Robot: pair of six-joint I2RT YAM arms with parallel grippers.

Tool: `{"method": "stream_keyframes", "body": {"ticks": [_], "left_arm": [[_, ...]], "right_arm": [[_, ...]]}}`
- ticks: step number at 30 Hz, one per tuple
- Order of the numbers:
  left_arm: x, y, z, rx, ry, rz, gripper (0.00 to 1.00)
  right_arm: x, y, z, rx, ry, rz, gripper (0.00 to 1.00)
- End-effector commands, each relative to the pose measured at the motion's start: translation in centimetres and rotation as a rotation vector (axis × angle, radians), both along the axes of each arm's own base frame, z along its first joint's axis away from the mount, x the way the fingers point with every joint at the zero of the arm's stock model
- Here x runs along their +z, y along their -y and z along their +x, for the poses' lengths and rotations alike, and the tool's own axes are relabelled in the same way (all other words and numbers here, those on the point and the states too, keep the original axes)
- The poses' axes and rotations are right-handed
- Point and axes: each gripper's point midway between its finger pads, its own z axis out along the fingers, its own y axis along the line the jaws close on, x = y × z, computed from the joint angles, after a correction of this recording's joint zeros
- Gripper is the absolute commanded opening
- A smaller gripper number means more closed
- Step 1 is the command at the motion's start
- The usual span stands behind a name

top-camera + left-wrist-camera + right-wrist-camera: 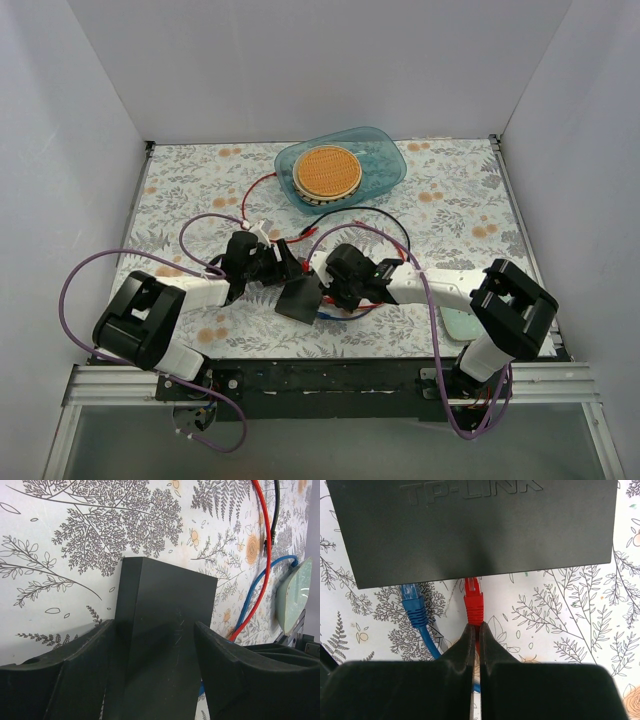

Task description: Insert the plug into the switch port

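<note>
White walls close off a table (470, 215) covered by a leaf-and-flower cloth. At the middle of its far edge sits a blue tray (385, 150) holding an orange disc (327, 172), well apart from the work and probably just parked out of the way.

The switch (298, 298) lies flat toward the middle of the near edge, between the two arms. The left gripper (155, 625) has its jaws spread to either side of the box. This looks meant to brace it against the push of insertion, but I cannot tell whether the pads already press its sides.

The right gripper (475, 632), jaws pressed together, pinches the red cable (266, 555) right behind the red plug (473, 602). That keeps the plug in line with the port edge, its tip at the switch's lip. A blue plug (413, 605) sits just beside it at the same edge.

Toward the near right corner, a pale green pad (460, 322) is partly covered by the right arm. No camera sees the ports themselves, so how deep either plug sits is hidden.
</note>
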Motion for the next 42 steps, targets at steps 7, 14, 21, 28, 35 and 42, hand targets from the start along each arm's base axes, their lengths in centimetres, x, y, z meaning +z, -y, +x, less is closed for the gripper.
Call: {"method": "stream_keyframes", "body": {"ticks": [7,14,21,28,35,42], "left_arm": [[-0.3,2.2,-4.2,-0.118,-0.095,-0.082,0.58],[-0.2,2.0,-5.3,-0.072,-0.127,-0.116,0.51],[0.5,1.4,-6.0,0.019,-0.133,-0.154,0.44],[0.3,1.9,-6.2,0.05,-0.149,-0.124,0.41],[-0.2,2.5,-6.4,0.104,-0.191,-0.122,0.33],[0.3,1.8,-6.3,0.176,-0.179,-0.128,0.29]], "right_arm": [[6.9,-7.0,3.0,0.017,0.146,0.294,0.01],[8.4,-7.8,4.1,-0.055,0.174,0.362,0.01],[9.5,-8.8,4.4,-0.093,0.182,0.406,0.01],[9.5,-9.7,3.7,-0.067,0.17,0.403,0.01],[10.5,-10.5,3.1,-0.049,0.174,0.43,0.01],[11.8,-11.3,3.2,-0.056,0.175,0.48,0.01]]}}
